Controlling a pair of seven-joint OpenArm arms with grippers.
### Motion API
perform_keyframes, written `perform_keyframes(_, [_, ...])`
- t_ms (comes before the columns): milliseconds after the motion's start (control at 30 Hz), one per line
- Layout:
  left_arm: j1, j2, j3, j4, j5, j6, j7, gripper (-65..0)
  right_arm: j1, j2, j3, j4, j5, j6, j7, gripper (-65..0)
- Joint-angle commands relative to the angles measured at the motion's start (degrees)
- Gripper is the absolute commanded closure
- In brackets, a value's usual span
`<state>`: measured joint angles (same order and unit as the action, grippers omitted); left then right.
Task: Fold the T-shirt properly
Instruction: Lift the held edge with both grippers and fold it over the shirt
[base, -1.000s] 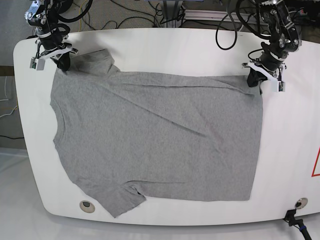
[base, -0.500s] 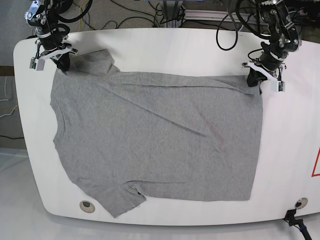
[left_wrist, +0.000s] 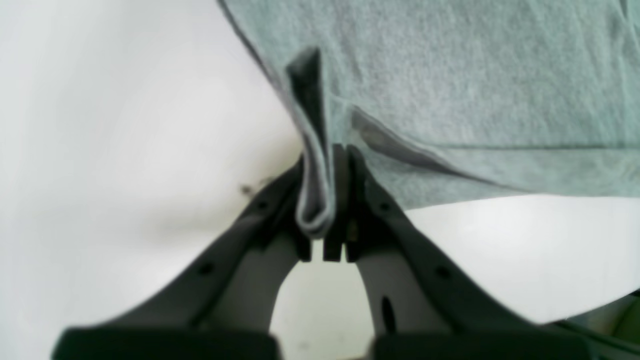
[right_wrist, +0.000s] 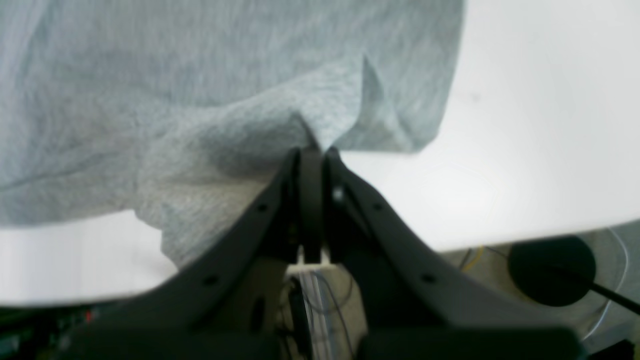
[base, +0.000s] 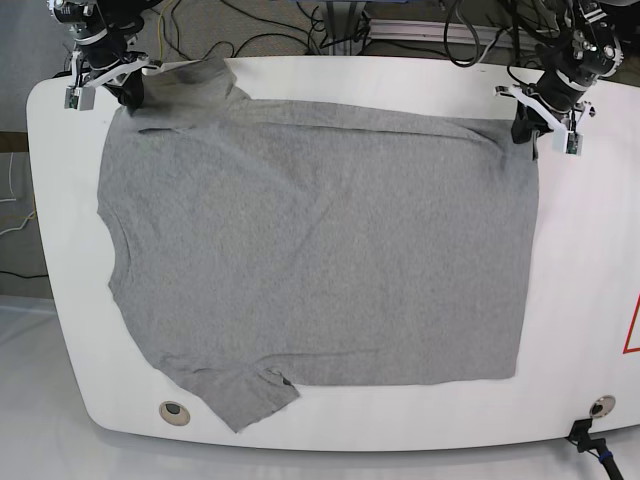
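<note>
A grey T-shirt (base: 310, 240) is spread out over the white table (base: 330, 82), its far side held up, with one sleeve at the near left (base: 240, 392) and one at the far left. At the shirt's far right corner my left gripper (base: 524, 128) is shut on a fold of the hem (left_wrist: 315, 200). My right gripper (base: 126, 92) is shut at the far left on the cloth (right_wrist: 305, 130) by the sleeve. Both wrist views show grey fabric pinched between black fingers (left_wrist: 350, 200).
Cables and equipment (base: 330, 25) lie beyond the table's far edge. Round holes sit in the tabletop at the near left (base: 173, 410) and near right (base: 601, 405). A red marking (base: 632, 330) shows at the right edge.
Both grippers have moved toward the table's far edge, pulling the shirt with them. The diagonal wrinkles have smoothed out and the cloth now looks smoother and wider.
</note>
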<state>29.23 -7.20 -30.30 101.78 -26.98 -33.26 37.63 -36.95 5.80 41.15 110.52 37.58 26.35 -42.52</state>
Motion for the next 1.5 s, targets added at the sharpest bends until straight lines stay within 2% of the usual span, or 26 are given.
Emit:
perform_keyframes(0, [0.9,-0.8,-0.3,2.8,-1.0,-0.4,-1.4,0.0,-2.4,0.7,0.4,2.8,0.6,1.9,1.1,0.0])
perform_keyframes(100, [1.9,-0.8,-0.3,4.1,-1.0,-0.4,-1.4,0.0,-4.6,0.7,0.4,4.9,0.9,2.7,1.2,0.0])
perform_keyframes(267, [1.0,-0.8,-0.5,4.1,-1.1,-1.5,-1.4,0.0,-2.4,1.4,0.5,5.1,0.5,3.4,2.5,0.0])
perform_keyframes(500, [-6.7,1.2,-1.7,4.1,-1.1,-3.0,-1.4,0.0,4.7,5.8,0.2,4.9,0.4,3.4,2.7,0.0])
perform_keyframes(700, [-13.1,4.3,-2.4,4.0,-1.0,-2.7,-1.4,0.0,9.8,6.7,-0.1,4.9,0.4,3.4,0.6,0.0])
perform_keyframes(967, [-18.7,4.8,-2.2,1.6,-0.7,-2.7,-1.3,0.0,16.6,9.8,-3.1,2.7,0.4,2.9,0.0,0.0])
perform_keyframes(1067, [-21.1,4.4,-2.4,-2.1,-0.7,-2.7,-1.3,0.0,20.3,9.7,-5.8,2.0,-3.8,2.9,0.0,0.0])
perform_keyframes(1200, [-23.4,4.3,-2.3,-4.9,-0.6,-2.7,-1.3,0.0,25.0,7.4,-10.1,1.0,-12.1,3.3,0.0,0.0])
perform_keyframes(1333, [-26.0,4.3,-2.2,-8.5,-0.6,-2.7,-1.3,0.0,30.5,6.9,-12.0,-3.8,-16.4,3.4,0.1,0.0])
perform_keyframes(1467, [-29.0,3.1,-2.2,-12.0,2.1,-2.7,-1.4,0.0,35.7,7.3,-12.7,-10.3,-18.6,3.4,0.4,0.0])
